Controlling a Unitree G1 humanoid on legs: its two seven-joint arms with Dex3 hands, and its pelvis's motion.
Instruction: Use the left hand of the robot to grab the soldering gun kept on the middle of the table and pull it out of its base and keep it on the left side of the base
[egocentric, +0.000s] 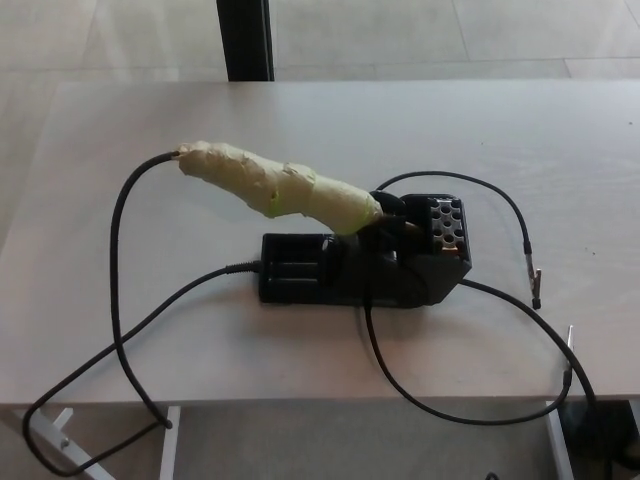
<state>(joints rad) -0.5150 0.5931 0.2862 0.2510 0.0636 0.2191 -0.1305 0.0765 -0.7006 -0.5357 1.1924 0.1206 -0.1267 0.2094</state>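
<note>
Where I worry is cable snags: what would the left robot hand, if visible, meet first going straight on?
The left robot hand is not in view, so its heading cannot be told. Entering from the left toward the soldering gun, it would likely meet the black cable first.

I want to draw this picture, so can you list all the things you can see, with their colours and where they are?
soldering gun: one, handle wrapped in pale green tape, seated tilted in the base, middle of the table
base: one, black, middle of the table
cables: several, black, looping over the table and off its front edge
table: one, pale wood
post: one, black, behind the table
floor: pale tiles, beyond the table
robot's hands: none in view
</note>
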